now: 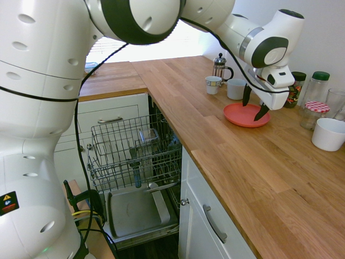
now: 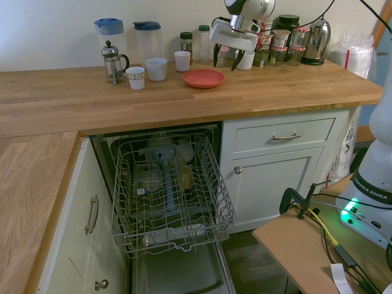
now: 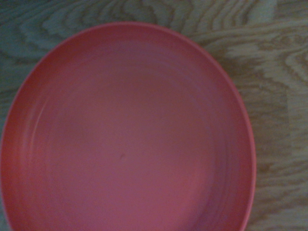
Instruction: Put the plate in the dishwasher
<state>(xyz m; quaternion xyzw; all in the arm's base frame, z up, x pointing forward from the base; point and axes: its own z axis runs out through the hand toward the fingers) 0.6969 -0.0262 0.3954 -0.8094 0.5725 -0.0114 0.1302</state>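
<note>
Above the wooden tabletop (image 2: 294,93), beside and slightly over the near side of the coral-red plate (image 1: 246,115), the gripper (image 2: 228,58) points downward with its two dark fingers spread apart. Nothing is held between them.

The plate lies flat and face up on the tabletop. It is round and shallow, with a slightly raised rim. Judged by its look, it is moulded plastic: light, fairly stiff and unlikely to chip. The smooth surface may be slippery; a shallow pinch could allow rotation or sagging about the grip point.

Recommended grasp: one finger inside the raised rim, one outside, closing across the wall. The full width of the plate is probably too great for the fingers to span. The low rim offers little height, so the fingertips should go down close to the wood without pressing on it. Moderate closing force should suffice; excess force could flex the rim or make it slip out.

The white cup (image 2: 182,60) stands just behind the plate, and the white bowl (image 2: 156,69) stands to one side of it. Lift vertically before any sideways travel, to avoid nudging either.

Below the tabletop edge, the dishwasher (image 2: 171,246) stands open with its wire rack drawn out. For insertion, the plate will likely require tilting onto its edge between the wires.
</note>
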